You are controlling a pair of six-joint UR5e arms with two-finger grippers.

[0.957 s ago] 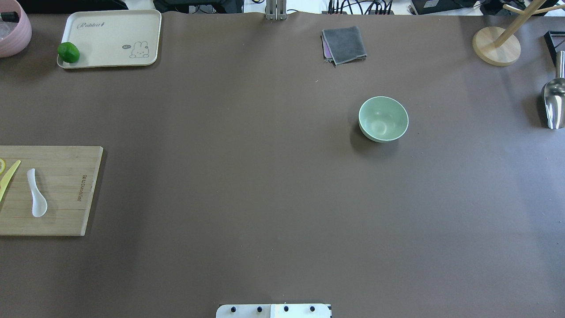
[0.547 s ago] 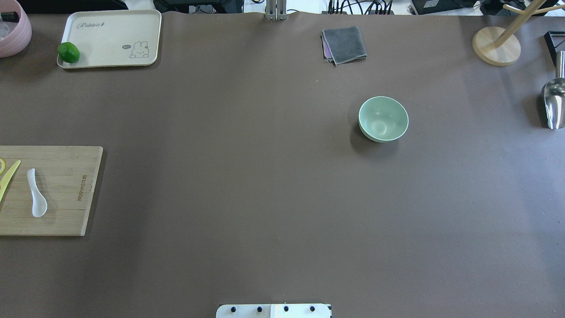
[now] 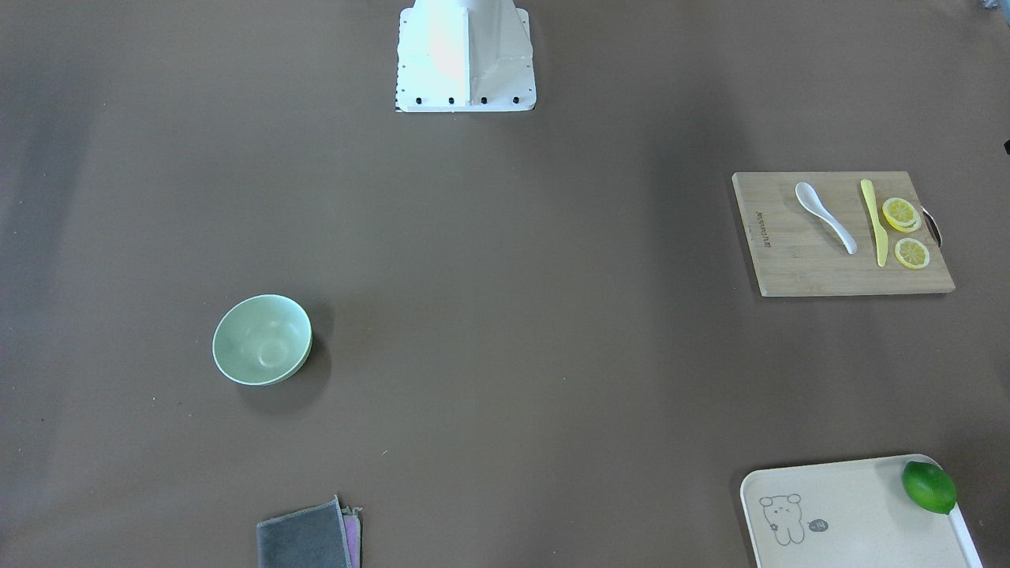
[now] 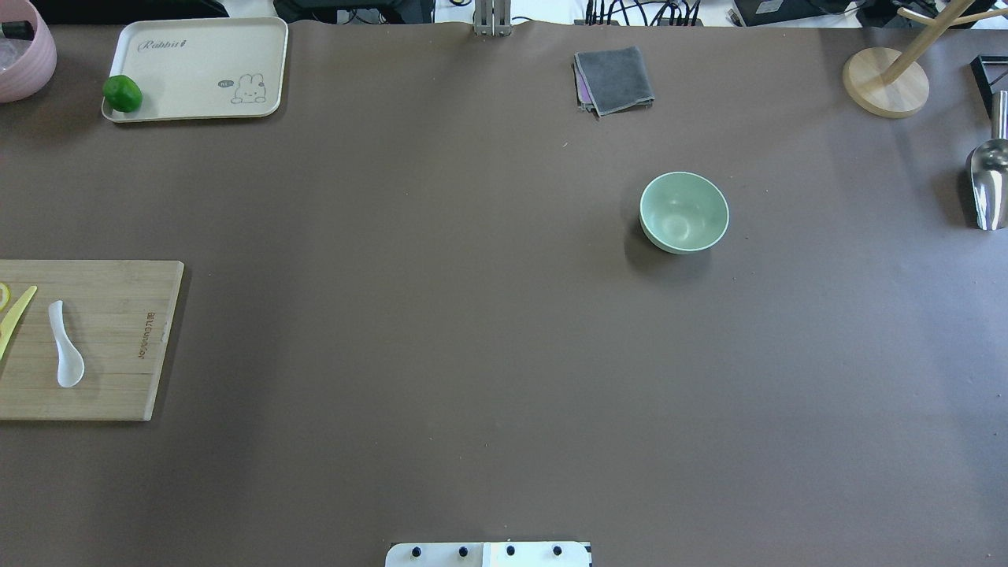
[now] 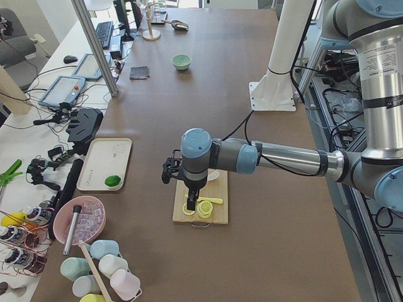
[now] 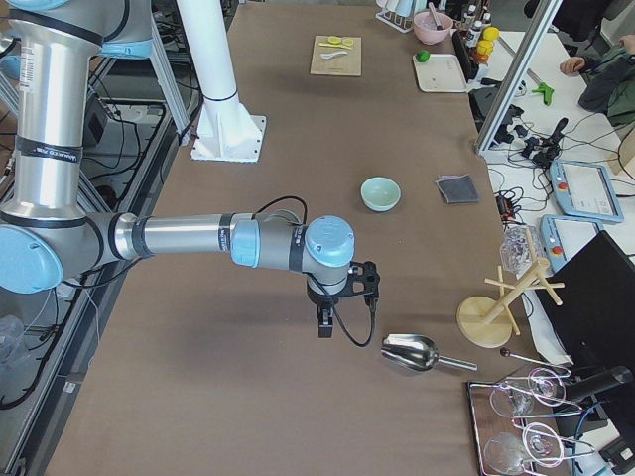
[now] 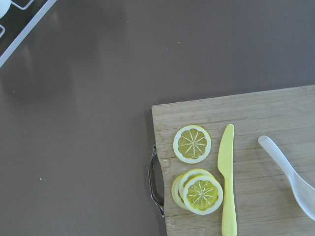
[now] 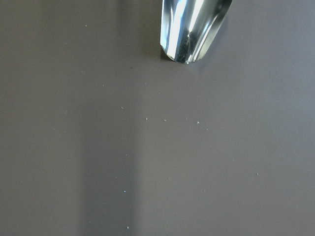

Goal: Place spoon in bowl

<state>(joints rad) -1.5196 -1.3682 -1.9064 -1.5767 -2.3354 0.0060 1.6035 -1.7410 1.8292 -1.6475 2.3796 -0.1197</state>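
Observation:
The white spoon [image 4: 65, 346] lies on a wooden cutting board [image 4: 118, 378] at the table's left edge, scoop toward the robot; it also shows in the front view [image 3: 824, 217] and the left wrist view [image 7: 293, 177]. The mint-green bowl [image 4: 683, 213] stands empty, right of the middle, and also shows in the front view [image 3: 262, 339]. My left gripper [image 5: 191, 196] hangs over the board's outer end, above the lemon slices. My right gripper [image 6: 324, 322] hangs above bare table near a metal scoop. Both show only in side views, so I cannot tell whether they are open or shut.
A yellow knife [image 7: 227, 182] and lemon slices [image 7: 192, 143] lie beside the spoon. A cream tray [image 4: 197, 67] with a lime [image 4: 122, 93] is at the far left. A grey cloth [image 4: 614, 79], a metal scoop [image 4: 988, 185] and a wooden stand [image 4: 886, 81] lie around the bowl's side.

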